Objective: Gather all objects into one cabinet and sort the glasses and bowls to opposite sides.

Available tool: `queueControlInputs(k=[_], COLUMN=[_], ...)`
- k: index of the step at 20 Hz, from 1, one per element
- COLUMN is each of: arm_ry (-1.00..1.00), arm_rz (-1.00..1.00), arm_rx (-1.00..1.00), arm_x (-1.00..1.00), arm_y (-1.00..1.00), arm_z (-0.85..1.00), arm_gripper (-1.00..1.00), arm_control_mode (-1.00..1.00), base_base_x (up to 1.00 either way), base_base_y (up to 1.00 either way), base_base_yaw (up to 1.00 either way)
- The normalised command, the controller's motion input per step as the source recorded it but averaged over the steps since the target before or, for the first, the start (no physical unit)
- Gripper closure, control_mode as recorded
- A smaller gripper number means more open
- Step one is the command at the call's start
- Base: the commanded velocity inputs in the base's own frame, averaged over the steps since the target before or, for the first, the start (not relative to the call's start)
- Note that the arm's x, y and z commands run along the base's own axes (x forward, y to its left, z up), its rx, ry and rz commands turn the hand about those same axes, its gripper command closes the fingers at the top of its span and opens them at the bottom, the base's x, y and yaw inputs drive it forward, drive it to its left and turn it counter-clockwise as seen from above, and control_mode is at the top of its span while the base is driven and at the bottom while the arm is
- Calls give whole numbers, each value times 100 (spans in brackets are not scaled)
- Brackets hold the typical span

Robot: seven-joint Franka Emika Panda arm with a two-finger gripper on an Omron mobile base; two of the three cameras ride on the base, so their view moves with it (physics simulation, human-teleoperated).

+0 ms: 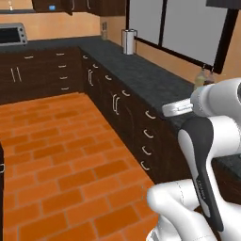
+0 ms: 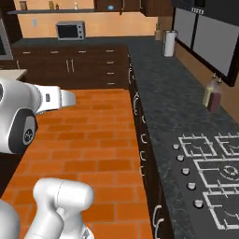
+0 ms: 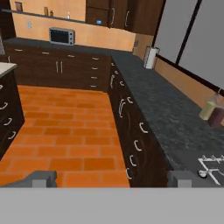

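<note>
Left base view: arm (image 1: 207,155) up at lower right, nothing carried, counter (image 1: 141,70) running away ahead.
Paper towel roll (image 1: 129,41) standing far down that counter, toaster oven (image 1: 12,34) off at far left; no bowls or cup to spot.

Right base view: stove (image 2: 214,172) close at right, two bottles (image 2: 211,95) by the wall, wall cabinets (image 2: 126,5) high at the far end.

Hand view: fingertips (image 3: 42,178) spread wide at the bottom, empty between. Cabinets (image 3: 118,15) dead ahead and well above, far off. Can't tell where the tableware lies; probably a drive forward first.
</note>
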Motion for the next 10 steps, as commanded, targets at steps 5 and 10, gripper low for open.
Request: queueControlInputs(k=[5,10], arm_ry=[0,0], arm_rz=[0,0], arm_rx=[0,0], arm_x=[0,0], arm_y=[0,0], arm_z=[0,0], arm_gripper=[-100,-100], arm_control_mode=[100,100], base_base_x=[100,100], base_base_y=[0,-4], base_base_yaw=[22,22])
